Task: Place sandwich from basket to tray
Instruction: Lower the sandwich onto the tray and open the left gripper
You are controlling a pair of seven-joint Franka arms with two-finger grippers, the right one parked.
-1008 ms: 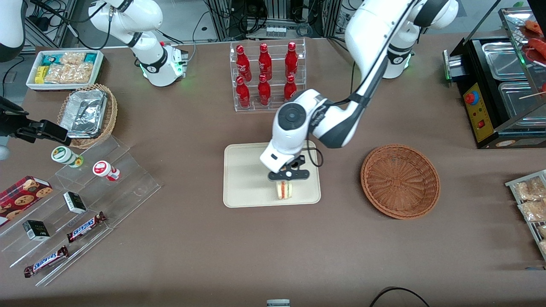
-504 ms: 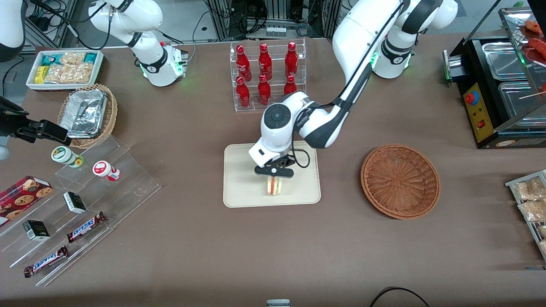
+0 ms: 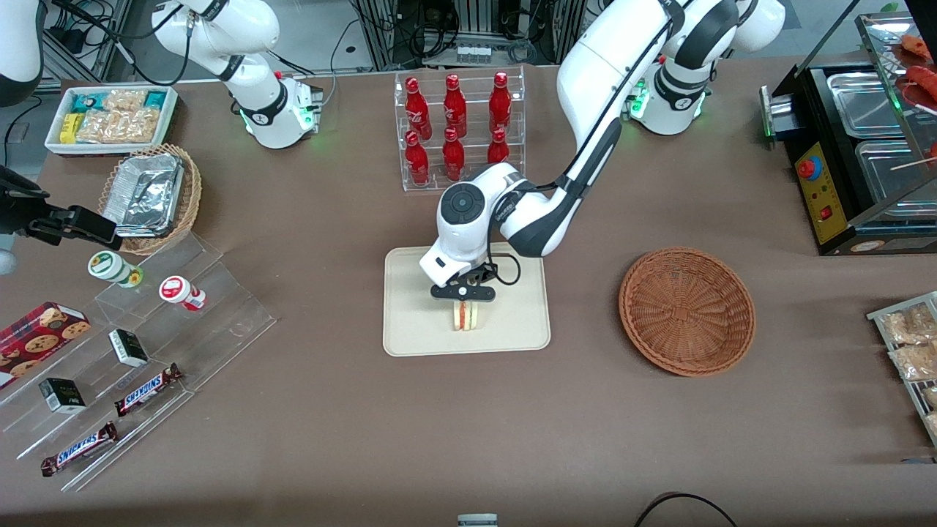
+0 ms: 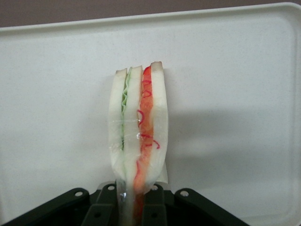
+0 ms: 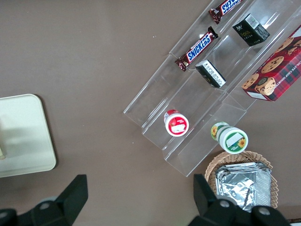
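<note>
The sandwich, a pale bread wedge with green and red filling, stands on edge over the middle of the cream tray. My gripper is shut on the sandwich, its black fingers pinching the wedge's end. Whether the sandwich touches the tray floor I cannot tell. The reddish-brown wicker basket sits on the table toward the working arm's end, with nothing in it.
A clear rack of red bottles stands farther from the front camera than the tray. Toward the parked arm's end are acrylic steps with cups and snack bars, a tan basket of foil containers and a white snack bin.
My gripper has lowered the sandwich over the tray and shifted it a little toward the parked arm's end.
</note>
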